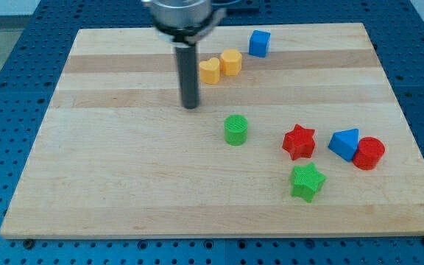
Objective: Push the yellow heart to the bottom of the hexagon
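Observation:
The yellow heart (210, 71) lies near the view's top centre, touching the yellow hexagon (231, 62) on that block's lower left. My tip (190, 105) rests on the board just below and left of the heart, a short gap from it. The rod rises straight up to the arm's head at the view's top.
A blue cube (259, 43) sits right of the hexagon near the top edge. A green cylinder (235, 129) stands in the middle. A red star (299, 141), blue triangle (344, 143), red cylinder (369, 153) and green star (306, 181) cluster at the lower right of the wooden board (109, 162).

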You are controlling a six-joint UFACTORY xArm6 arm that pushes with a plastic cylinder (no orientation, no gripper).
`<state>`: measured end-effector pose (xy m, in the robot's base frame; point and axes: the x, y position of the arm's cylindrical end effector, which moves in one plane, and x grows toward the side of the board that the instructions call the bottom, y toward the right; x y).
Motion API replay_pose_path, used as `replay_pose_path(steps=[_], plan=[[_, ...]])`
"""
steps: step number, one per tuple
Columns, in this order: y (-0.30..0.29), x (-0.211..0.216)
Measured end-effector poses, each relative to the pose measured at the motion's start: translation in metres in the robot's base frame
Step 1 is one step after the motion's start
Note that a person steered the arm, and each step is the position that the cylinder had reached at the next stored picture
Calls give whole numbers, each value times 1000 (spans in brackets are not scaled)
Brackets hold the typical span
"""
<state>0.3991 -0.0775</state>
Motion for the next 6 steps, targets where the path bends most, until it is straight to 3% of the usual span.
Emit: replay_pose_path(steps=[1,3,6], plan=[[-17,-37],[39,-83],[86,-99]])
